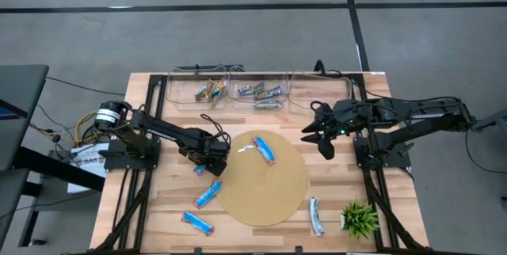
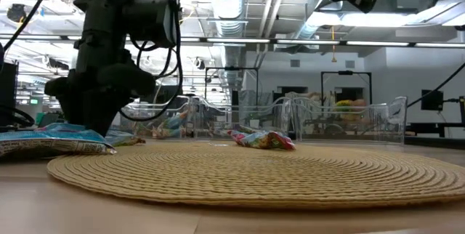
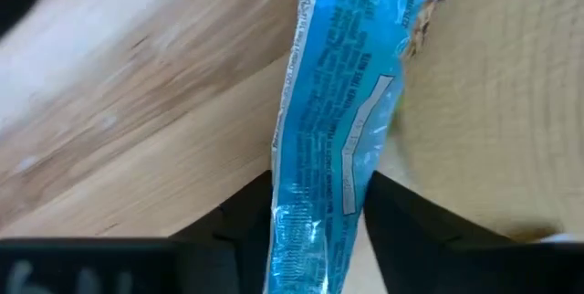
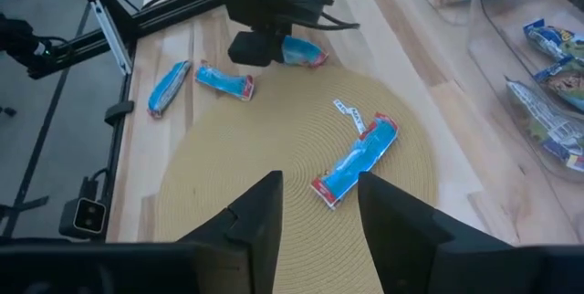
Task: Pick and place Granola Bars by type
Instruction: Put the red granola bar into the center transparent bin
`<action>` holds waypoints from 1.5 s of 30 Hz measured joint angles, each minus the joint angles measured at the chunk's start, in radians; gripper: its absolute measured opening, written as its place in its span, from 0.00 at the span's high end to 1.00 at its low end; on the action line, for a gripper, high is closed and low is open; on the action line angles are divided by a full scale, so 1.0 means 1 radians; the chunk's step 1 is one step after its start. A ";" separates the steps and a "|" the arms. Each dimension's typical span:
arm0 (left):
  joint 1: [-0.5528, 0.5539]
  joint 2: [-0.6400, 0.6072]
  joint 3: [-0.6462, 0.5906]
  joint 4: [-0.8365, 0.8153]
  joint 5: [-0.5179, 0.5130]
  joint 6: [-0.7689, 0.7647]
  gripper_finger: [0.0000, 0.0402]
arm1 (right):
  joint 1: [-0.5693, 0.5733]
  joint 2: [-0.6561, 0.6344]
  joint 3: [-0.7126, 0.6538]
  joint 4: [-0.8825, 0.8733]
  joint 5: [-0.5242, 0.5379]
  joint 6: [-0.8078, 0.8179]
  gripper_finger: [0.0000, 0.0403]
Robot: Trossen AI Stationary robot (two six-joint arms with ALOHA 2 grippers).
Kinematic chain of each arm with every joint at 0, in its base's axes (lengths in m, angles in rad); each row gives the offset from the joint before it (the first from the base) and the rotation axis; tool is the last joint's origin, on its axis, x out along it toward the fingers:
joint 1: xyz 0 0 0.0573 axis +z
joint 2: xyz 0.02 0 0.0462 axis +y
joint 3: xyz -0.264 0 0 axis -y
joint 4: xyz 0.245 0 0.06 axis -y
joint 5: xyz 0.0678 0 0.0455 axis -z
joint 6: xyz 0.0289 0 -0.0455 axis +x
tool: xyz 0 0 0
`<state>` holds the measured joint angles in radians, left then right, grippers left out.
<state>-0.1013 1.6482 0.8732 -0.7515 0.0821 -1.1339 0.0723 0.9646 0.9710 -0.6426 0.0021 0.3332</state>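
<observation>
Left gripper (image 1: 207, 158) sits low at the round woven mat's (image 1: 269, 199) left edge, fingers clamped on a blue granola bar (image 3: 333, 139). Right gripper (image 4: 319, 204), parted and empty, hovers above the mat's right side.

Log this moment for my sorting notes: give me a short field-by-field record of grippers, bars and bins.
left gripper: low at the round mat's left edge, fingers either side of a blue bar
right gripper: open, empty, raised above the mat's right side
bar on mat: one blue bar
loose blue bars: two on the table
silvery bar: beside the plant
bins: left tray and middle tray hold bars
</observation>
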 joint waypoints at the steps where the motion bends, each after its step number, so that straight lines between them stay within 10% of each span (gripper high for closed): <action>1: 0.000 0.000 0.008 0.003 -0.001 0.000 0.66 | 0.000 0.000 0.000 0.000 0.000 0.000 0.67; 13: 0.023 -0.017 0.168 0.016 -0.113 0.026 0.86 | -0.001 0.000 0.000 0.000 0.012 0.050 0.68; 28: 0.253 -0.028 0.468 0.480 -0.106 0.419 0.84 | -0.003 -0.088 0.002 -0.153 0.465 0.185 0.68; 45: 0.269 -0.027 0.474 0.660 0.090 0.464 0.84 | -0.160 0.053 0.002 0.350 0.139 0.209 0.68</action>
<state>0.1678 1.6211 1.3472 -0.0914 0.1718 -0.6697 -0.0881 1.0176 0.9730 -0.2925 0.1406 0.5426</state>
